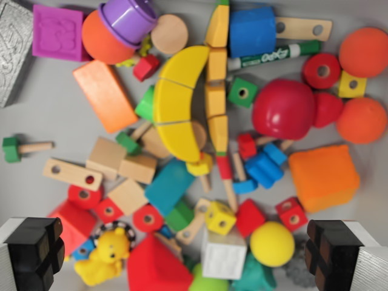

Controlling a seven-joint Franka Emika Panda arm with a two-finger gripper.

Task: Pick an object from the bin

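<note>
A: Which piece is the sensible pick out of this bin (pixel 36 109)?

B: I'd judge the yellow ball (pixel 272 243), low in the wrist view, toward its right. It sits nearly between the fingers and its top is clear of the other toys.

A: How will it handle?

B: It looks matte and slightly soft, probably foam or rubber, so light and forgiving. Being round, it could roll or squirt out if pinched off-centre. Take it across its widest part, the pads level with its middle.

A: And the gripper (pixel 188 254)?

B: Spread wide and holding nothing. One black finger (pixel 35 248) shows at the lower left corner, the other at the lower right, with a heap of toys between them.

A: What crowds the ball?

B: A white cube (pixel 224 254) touches it on the view's left, a red block (pixel 250 217) sits just above, and a teal shape (pixel 254 276) lies below. Those may catch a finger on the way down.

A: Farther out?

B: An orange block (pixel 323 176) up to the right, and a yellow banana (pixel 177 100) well apart near the middle.
</note>
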